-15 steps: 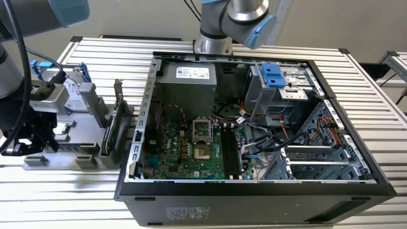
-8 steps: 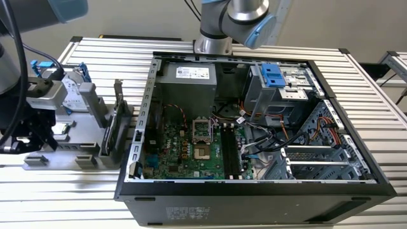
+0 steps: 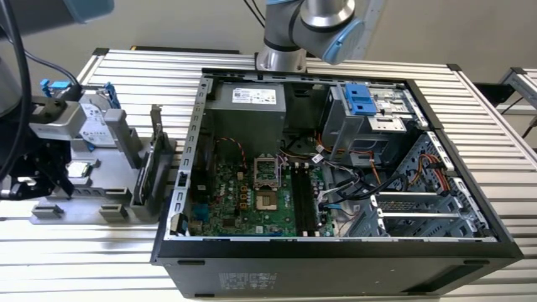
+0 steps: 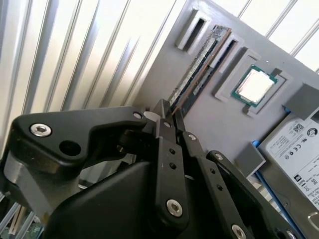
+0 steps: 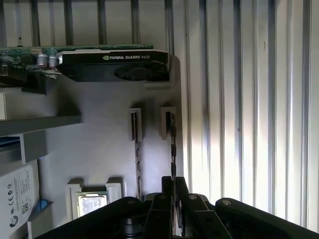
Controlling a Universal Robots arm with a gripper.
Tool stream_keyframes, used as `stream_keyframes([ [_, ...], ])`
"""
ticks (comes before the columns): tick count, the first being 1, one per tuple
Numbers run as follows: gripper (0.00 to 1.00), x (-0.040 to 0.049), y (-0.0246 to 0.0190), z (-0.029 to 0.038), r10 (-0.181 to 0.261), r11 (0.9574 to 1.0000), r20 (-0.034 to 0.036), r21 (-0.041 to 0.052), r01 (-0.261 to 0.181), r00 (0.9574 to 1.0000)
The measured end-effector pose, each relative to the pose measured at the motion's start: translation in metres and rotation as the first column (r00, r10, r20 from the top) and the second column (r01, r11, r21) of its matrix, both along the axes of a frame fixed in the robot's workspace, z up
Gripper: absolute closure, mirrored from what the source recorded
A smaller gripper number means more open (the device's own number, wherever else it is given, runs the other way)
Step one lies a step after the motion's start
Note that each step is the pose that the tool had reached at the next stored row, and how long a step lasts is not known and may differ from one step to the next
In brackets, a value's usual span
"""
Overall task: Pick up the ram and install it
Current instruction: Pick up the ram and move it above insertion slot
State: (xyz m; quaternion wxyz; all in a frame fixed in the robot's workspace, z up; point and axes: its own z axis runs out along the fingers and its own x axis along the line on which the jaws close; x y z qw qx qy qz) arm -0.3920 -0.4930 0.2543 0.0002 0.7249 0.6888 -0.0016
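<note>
Gripper (image 4: pixel 172 112) is closed on the near end of the ram (image 4: pixel 199 62), one fingertip on each face, as both wrist views show. The ram is held on edge, clear of its slots in the gray tray (image 4: pixel 209 124), and runs straight away from the fingers. The processor (image 4: pixel 254 84) lies just beside it, to one side of the gripper. A hard drive (image 4: pixel 294 149) is farther out on that side.

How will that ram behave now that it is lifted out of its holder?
Probably stiff and light: the ram is a thin board. Now out of the slots of the holder, it may still bind if installed crooked. Its narrow faces give the gripper little grip, so it might twist.
</note>
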Motion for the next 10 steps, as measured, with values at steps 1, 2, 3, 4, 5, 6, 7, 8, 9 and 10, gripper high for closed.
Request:
stream_keyframes([
  [1,1.0,0.0,0.0,0.0007,0.0,1.0,0.0,0.0,0.0,1.0],
  [2,1.0,0.0,0.0,0.0014,0.0,1.0,0.0001,0.0,0.0,1.0],
  [3,1.0,0.0,0.0,0.002,0.0,1.0,0.0,0.0,0.0,1.0],
  [4,1.0,0.0,0.0,0.0026,0.0,1.0,0.0001,0.0,0.0,1.0],
  [5,1.0,0.0,0.0,0.0033,0.0,1.0,0.0,0.0,0.0,1.0],
  [6,1.0,0.0,0.0,0.0038,0.0,1.0,0.0,0.0,0.0,1.0],
  [7,1.0,0.0001,-0.0001,0.0044,0.0,1.0,0.0,0.0,0.0,1.0],
  [8,1.0,0.0001,-0.0001,0.005,0.0,1.0,0.0,0.0,0.0,1.0],
  [9,1.0,0.0001,-0.0001,0.0056,0.0,1.0,0.0,0.0,0.0,1.0],
  [10,1.0,0.0001,-0.0001,0.0062,0.0,1.0,0.0,0.0,0.0,1.0],
])
